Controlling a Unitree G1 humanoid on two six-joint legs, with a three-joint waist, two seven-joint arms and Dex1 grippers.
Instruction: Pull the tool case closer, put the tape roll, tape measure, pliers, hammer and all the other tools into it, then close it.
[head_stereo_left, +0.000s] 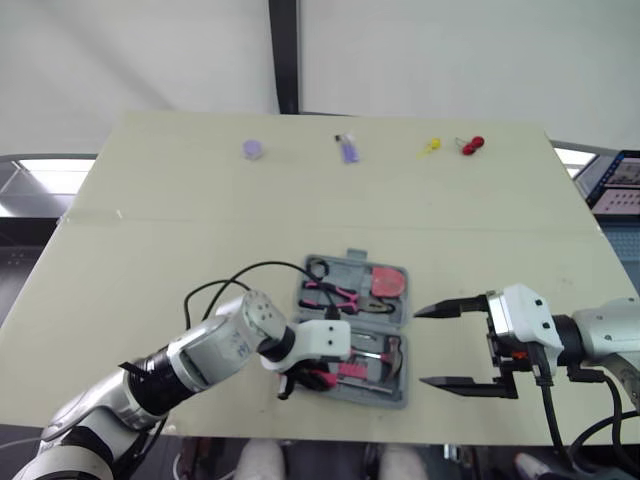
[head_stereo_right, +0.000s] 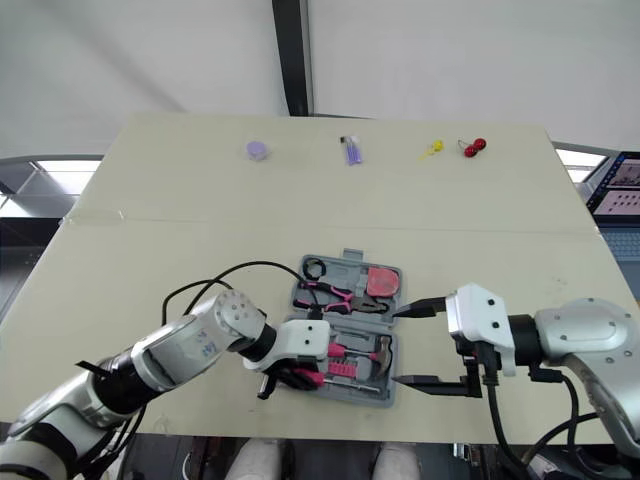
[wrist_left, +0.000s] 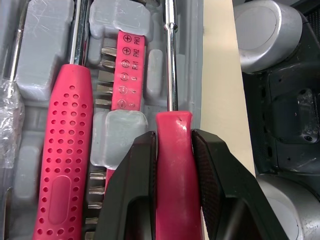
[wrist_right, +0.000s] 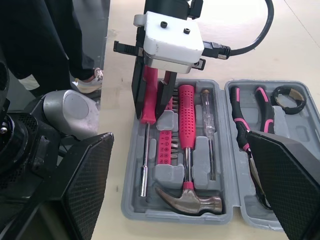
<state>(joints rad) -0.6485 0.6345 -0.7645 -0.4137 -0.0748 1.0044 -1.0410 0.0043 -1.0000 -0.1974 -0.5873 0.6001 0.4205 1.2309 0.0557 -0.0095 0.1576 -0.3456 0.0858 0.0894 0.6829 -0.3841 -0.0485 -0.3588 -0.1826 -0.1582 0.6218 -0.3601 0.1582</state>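
The grey tool case (head_stereo_left: 401, 396) lies open near the table's front edge. Its far half holds pink pliers (wrist_right: 247, 125), a black tape roll (wrist_right: 286, 97) and a pink tape measure (head_stereo_left: 388, 281). The near half holds a hammer (wrist_right: 187, 200) with a pink handle, a bit set (wrist_left: 125, 70) and a slim tester screwdriver (wrist_right: 209, 130). My left gripper (head_stereo_left: 305, 378) is shut on the pink handle of a driver (wrist_left: 175, 175), whose shaft lies along the case's front slot. To the right of the case my right gripper (head_stereo_left: 420, 347) stands open, holding nothing.
Along the table's far edge lie a purple cap (head_stereo_left: 254, 148), a small purple bottle (head_stereo_left: 347, 150), a yellow piece (head_stereo_left: 430, 146) and a red piece (head_stereo_left: 471, 144). The case sits close to the front edge. A screen (head_stereo_left: 615, 180) stands off to the right.
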